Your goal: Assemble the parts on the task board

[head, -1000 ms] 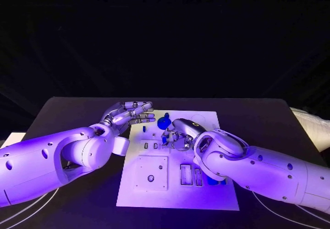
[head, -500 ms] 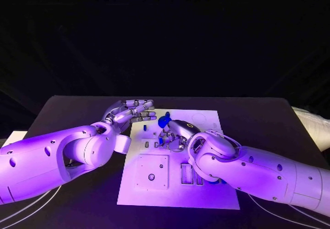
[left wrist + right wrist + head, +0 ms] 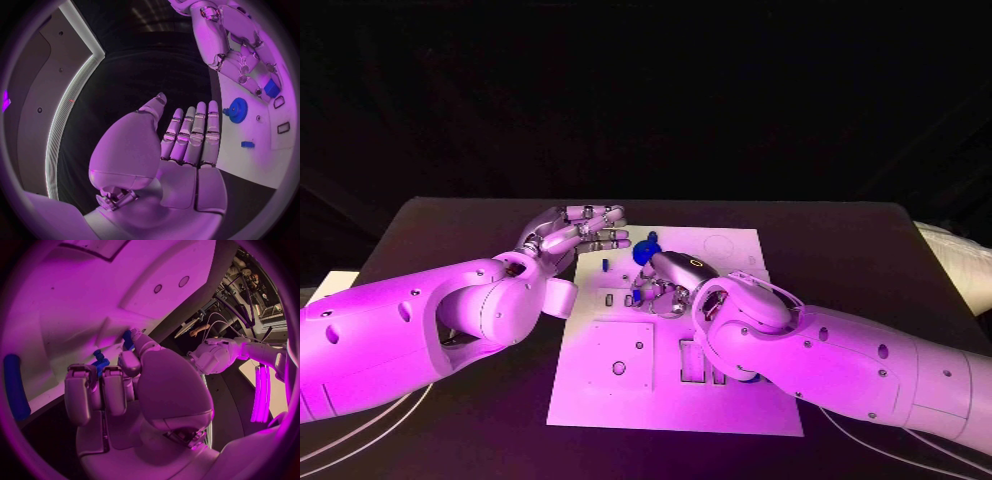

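Blue against white: a small blue part (image 3: 100, 363) sits right at the fingertips of the right hand (image 3: 669, 283), which is curled down onto the middle of the task board (image 3: 733, 400). In the right wrist view the thumb and the neighbouring fingers close in on that little piece, pinching it against the board's surface; its blue shows just past the thumb tip. Seen from the head camera, the pinched piece lies under the hand's fingers, at about nine o'clock from the knuckles.

Up at twelve o'clock from the right hand, just beyond it, there's the blue gear (image 3: 645, 253), a round toothed disc, lying on the board near its far left part. The left wrist view shows it clearly (image 3: 236, 109), with a dark hub at its centre, and a tiny blue block (image 3: 248, 144) on the board close beside it.

The left hand (image 3: 571, 237) hovers off the board's far left corner, at roughly ten o'clock from the right hand, palm inward, fingers straight, side by side and holding nothing. The gear lies at three o'clock from those fingertips, near but apart.

Over at the board's edge in the right wrist view, a long blue rod (image 3: 15, 386) lies flat
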### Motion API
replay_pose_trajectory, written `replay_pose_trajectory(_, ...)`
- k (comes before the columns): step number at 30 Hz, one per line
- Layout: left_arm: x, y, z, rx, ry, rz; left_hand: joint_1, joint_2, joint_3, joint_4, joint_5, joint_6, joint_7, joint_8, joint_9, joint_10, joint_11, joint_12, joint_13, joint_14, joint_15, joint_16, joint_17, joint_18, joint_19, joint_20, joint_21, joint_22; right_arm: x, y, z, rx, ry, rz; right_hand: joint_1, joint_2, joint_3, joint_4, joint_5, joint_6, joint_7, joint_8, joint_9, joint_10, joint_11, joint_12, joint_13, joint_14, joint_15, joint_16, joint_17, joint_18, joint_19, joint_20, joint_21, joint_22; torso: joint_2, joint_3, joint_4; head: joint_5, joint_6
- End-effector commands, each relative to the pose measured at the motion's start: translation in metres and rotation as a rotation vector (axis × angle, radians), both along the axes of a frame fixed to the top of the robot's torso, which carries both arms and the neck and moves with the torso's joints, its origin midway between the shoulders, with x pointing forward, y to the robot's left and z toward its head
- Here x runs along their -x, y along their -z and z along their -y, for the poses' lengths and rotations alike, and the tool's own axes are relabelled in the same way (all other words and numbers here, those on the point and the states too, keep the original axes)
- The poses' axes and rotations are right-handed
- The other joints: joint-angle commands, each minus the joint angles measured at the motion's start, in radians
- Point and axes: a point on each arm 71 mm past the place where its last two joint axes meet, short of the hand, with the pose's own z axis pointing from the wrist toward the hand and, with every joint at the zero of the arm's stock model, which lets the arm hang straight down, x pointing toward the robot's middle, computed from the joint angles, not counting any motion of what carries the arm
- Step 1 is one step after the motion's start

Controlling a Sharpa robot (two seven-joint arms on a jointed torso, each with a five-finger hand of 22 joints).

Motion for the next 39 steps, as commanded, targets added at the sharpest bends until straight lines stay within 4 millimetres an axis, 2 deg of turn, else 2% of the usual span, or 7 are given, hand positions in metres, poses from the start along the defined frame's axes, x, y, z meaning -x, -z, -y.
replay_pose_trajectory(1,0.0000,-0.0017,0.0013,0.011,0.004,0.012,0.002,0.009,0.001,-0.006,0.002,-0.002,0.032,-0.003,0.000,0.002,0.004,-0.005,0.000,0.000,0.005,-0.003,0.002,0.009,0.000,0.003,-0.005,-0.001,0.0012,0.0058,-0.0001,0.050,-0.008,-0.023,-0.011,-0.002,0.007,0.000,0.003,-0.001,0.003,-0.001,0.000,0.006,-0.012,-0.009,-0.048,0.071,-0.006,-0.006,0.089,-0.012,-0.007,-0.001,-0.004,0.090,0.000,0.0007,-0.0006,0.001,-0.002)
replay_pose_trajectory(4,0.0000,-0.0017,0.0014,0.011,0.005,0.012,0.002,0.009,0.001,-0.006,0.002,-0.002,0.032,-0.003,0.000,0.002,0.004,-0.005,0.000,0.000,0.005,-0.003,0.002,0.009,0.000,0.003,-0.005,-0.001,0.0014,0.0065,-0.0001,0.061,-0.008,-0.025,-0.015,-0.006,0.007,-0.001,0.003,-0.003,0.004,-0.003,-0.001,0.004,-0.011,-0.012,-0.050,0.070,-0.006,-0.007,0.088,-0.012,-0.007,-0.001,-0.005,0.089,0.000,0.0007,-0.0006,0.000,-0.003)
replay_pose_trajectory(10,0.0002,-0.0017,0.0015,0.011,0.006,0.011,0.002,0.009,0.001,-0.006,0.002,-0.002,0.032,-0.003,0.000,0.002,0.004,-0.005,0.000,0.000,0.005,-0.003,0.002,0.009,0.000,0.003,-0.005,-0.001,0.0009,0.0081,0.0023,0.100,0.014,-0.024,-0.044,-0.042,-0.005,0.002,0.030,-0.014,0.009,-0.007,-0.004,-0.002,-0.007,-0.029,-0.059,0.069,-0.002,-0.013,0.080,-0.010,-0.013,0.002,-0.009,0.082,0.000,0.0007,-0.0004,-0.001,-0.005)
replay_pose_trajectory(23,0.0006,-0.0018,0.0018,0.012,0.010,0.009,0.001,0.010,0.001,-0.008,0.002,-0.002,0.032,-0.003,0.000,0.002,0.004,-0.005,0.000,0.000,0.005,-0.004,0.002,0.009,-0.002,0.003,-0.006,-0.002,-0.0007,0.0100,0.0054,0.138,0.041,-0.019,-0.054,-0.058,-0.007,0.000,0.041,-0.031,0.014,-0.010,-0.009,-0.012,-0.003,-0.056,-0.074,0.066,0.000,-0.022,0.067,-0.007,-0.021,0.005,-0.017,0.069,0.000,0.0002,0.0001,0.000,-0.007)
replay_pose_trajectory(30,0.0008,-0.0017,0.0018,0.013,0.013,0.008,0.001,0.010,0.001,-0.008,0.002,-0.002,0.032,-0.003,0.000,0.002,0.004,-0.005,0.000,0.000,0.005,-0.004,0.002,0.009,-0.002,0.003,-0.006,-0.002,-0.0009,0.0096,0.0048,0.130,0.039,-0.012,-0.077,-0.080,-0.017,0.008,0.057,-0.048,0.019,-0.010,-0.014,-0.015,0.001,-0.070,-0.083,0.066,0.004,-0.025,0.066,-0.006,-0.023,0.008,-0.019,0.067,0.000,0.0001,-0.0002,-0.001,-0.006)
replay_pose_trajectory(34,0.0010,-0.0017,0.0019,0.013,0.014,0.007,0.001,0.010,0.001,-0.008,0.002,-0.002,0.032,-0.003,0.000,0.002,0.004,-0.005,0.000,0.000,0.005,-0.004,0.002,0.009,-0.002,0.003,-0.006,-0.002,-0.0007,0.0093,0.0041,0.121,0.034,-0.009,-0.129,-0.109,-0.061,0.034,0.033,-0.063,0.019,-0.009,-0.017,-0.012,0.004,-0.071,-0.083,0.066,0.007,-0.026,0.064,-0.006,-0.023,0.012,-0.020,0.066,0.000,0.0003,-0.0005,-0.002,-0.006)
replay_pose_trajectory(39,0.0011,-0.0017,0.0020,0.013,0.016,0.006,0.001,0.010,0.001,-0.008,0.002,-0.002,0.032,-0.003,0.000,0.002,0.004,-0.005,0.000,0.000,0.005,-0.004,0.002,0.009,-0.002,0.003,-0.006,-0.002,-0.0004,0.0077,0.0039,0.099,0.032,0.007,-0.149,-0.120,-0.103,0.052,0.010,-0.076,0.019,-0.009,-0.018,-0.012,0.005,-0.073,-0.082,0.066,0.008,-0.028,0.063,-0.006,-0.023,0.012,-0.022,0.065,0.000,0.0001,-0.0003,-0.004,-0.007)
